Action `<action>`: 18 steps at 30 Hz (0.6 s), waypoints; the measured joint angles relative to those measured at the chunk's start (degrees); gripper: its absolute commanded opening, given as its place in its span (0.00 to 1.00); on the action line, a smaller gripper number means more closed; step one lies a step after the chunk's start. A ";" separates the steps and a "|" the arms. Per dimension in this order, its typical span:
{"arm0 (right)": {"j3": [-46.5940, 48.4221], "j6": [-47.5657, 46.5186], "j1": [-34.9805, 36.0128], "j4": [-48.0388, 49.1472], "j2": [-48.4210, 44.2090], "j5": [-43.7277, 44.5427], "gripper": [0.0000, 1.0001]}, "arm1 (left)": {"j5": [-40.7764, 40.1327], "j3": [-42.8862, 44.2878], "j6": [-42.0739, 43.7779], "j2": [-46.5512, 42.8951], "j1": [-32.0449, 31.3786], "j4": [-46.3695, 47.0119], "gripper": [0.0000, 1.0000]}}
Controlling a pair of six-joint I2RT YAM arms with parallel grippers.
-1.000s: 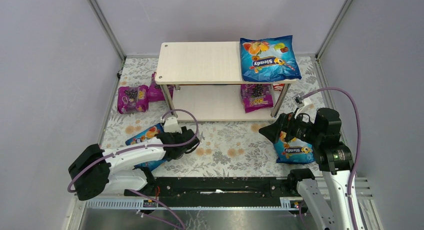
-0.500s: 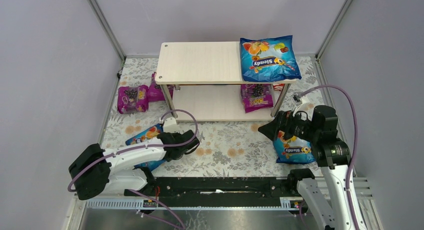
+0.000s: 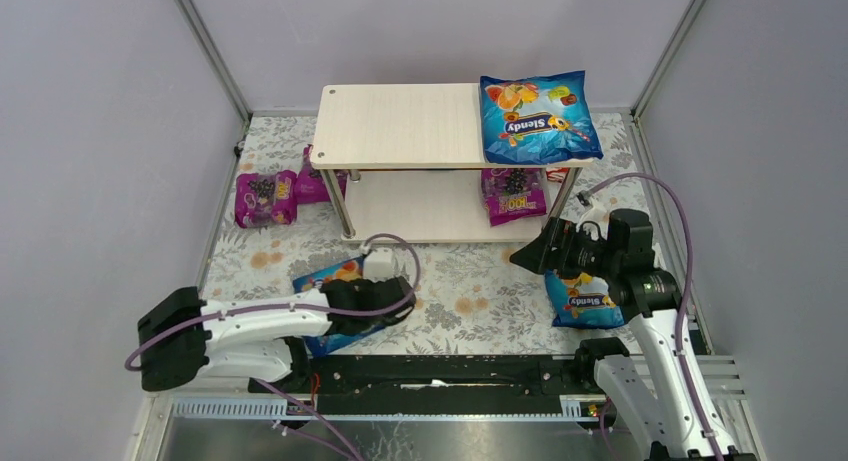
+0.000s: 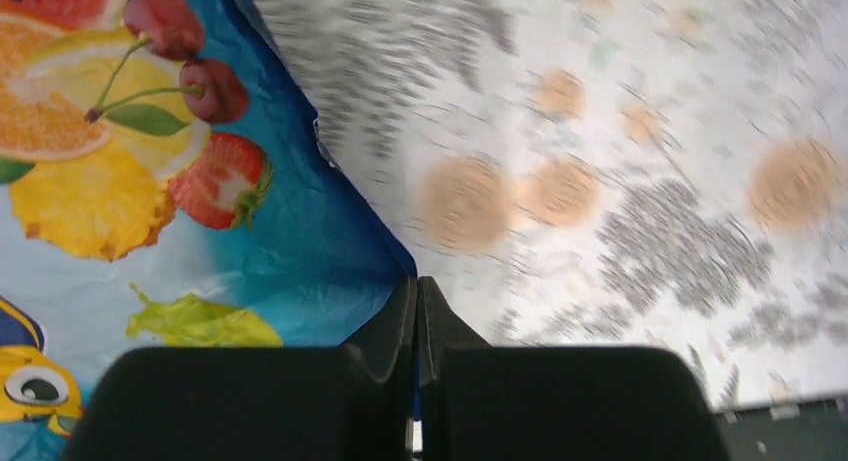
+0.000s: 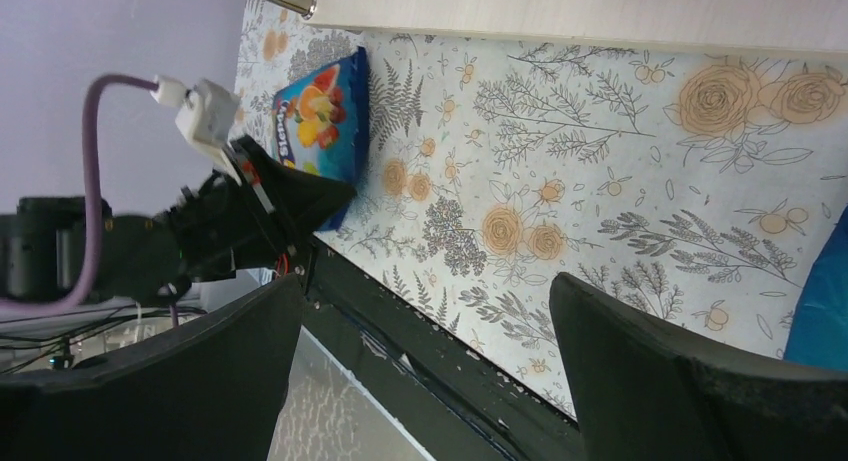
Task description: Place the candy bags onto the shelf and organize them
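The near-left blue bag (image 3: 322, 277) lies flat on the floral cloth (image 3: 470, 281), one corner close to the black rail (image 3: 440, 371) at the table's near edge. The left gripper (image 4: 417, 299) has that corner, jaws pinched tight on the foil. A narrow strip of cloth runs between this bag and the shelf (image 3: 400, 126).

Up on the top board's right end sits the top blue bag (image 3: 540, 116). Beneath it, on the lower board by the front right post, is the shelved magenta bag (image 3: 513, 196).

Two loose magenta bags (image 3: 265, 198) crowd the shelf's left end, near the wall.

Over on the right, the right blue bag (image 3: 585, 303) lies beside the side wall, partly under the arm. The right gripper (image 5: 425, 286) is just past its far-left corner, jaws spread wide, holding nothing.
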 measured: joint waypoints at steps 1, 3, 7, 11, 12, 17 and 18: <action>-0.61 0.79 0.00 0.74 0.02 -0.15 1.00 | 0.59 0.72 1.42 1.27 -2.08 1.05 0.00; -1.99 2.12 0.00 2.38 0.39 -0.63 1.00 | 2.45 2.64 4.35 4.20 -5.99 3.85 0.00; -4.96 4.57 0.02 4.50 1.31 -1.88 1.00 | 7.08 7.28 9.75 10.38 -10.58 10.93 0.00; -6.93 5.92 0.02 5.49 0.96 -1.99 1.00 | 12.11 12.61 15.61 17.11 -12.26 18.27 0.00; -7.26 6.23 0.02 5.75 0.79 -2.01 1.00 | 13.27 13.86 16.87 18.67 -12.37 19.93 0.00; -10.05 7.56 0.02 8.35 0.96 -2.95 1.00 | 18.58 17.44 22.29 22.97 -12.37 25.73 0.00; -10.75 7.78 0.02 8.68 1.14 -3.08 1.00 | 19.12 18.12 22.88 23.52 -12.37 26.05 0.00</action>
